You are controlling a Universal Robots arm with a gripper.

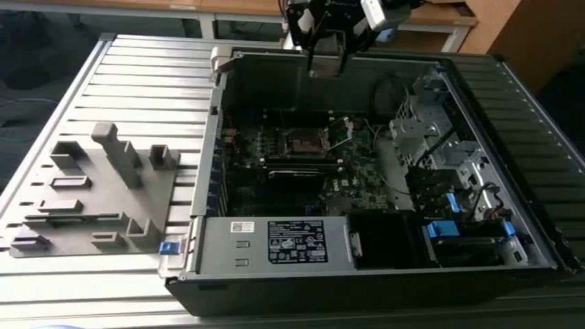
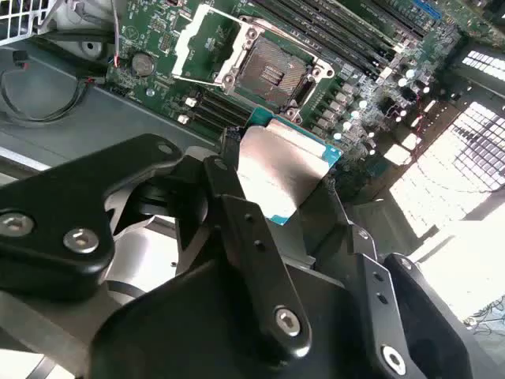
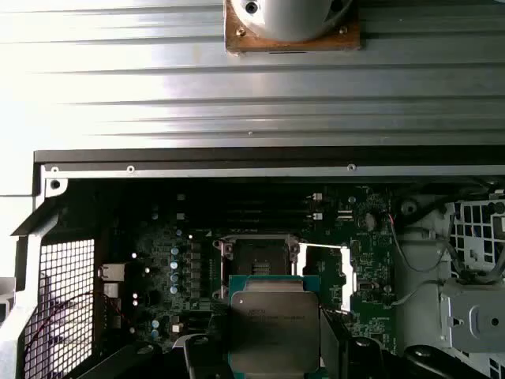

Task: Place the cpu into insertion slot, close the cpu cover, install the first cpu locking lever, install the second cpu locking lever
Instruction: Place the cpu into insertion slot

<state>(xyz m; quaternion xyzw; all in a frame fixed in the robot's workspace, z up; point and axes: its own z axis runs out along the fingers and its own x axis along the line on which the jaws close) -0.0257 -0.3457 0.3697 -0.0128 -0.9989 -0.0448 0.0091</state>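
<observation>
While the black gripper (image 1: 327, 63) hangs above the far wall of the open grey computer case (image 1: 218, 123), its fingers (image 2: 237, 213) pinch the flat silver-topped square cpu (image 3: 274, 328) by opposite edges. Well below, the black square insertion slot (image 3: 254, 257) lies uncovered on the green circuit board (image 2: 158, 31), with its thin silver cpu cover (image 3: 327, 272) swung open beside it.

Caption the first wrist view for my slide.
The gripper holds the chip; beyond it, the bare socket with its cover swung open.
</observation>
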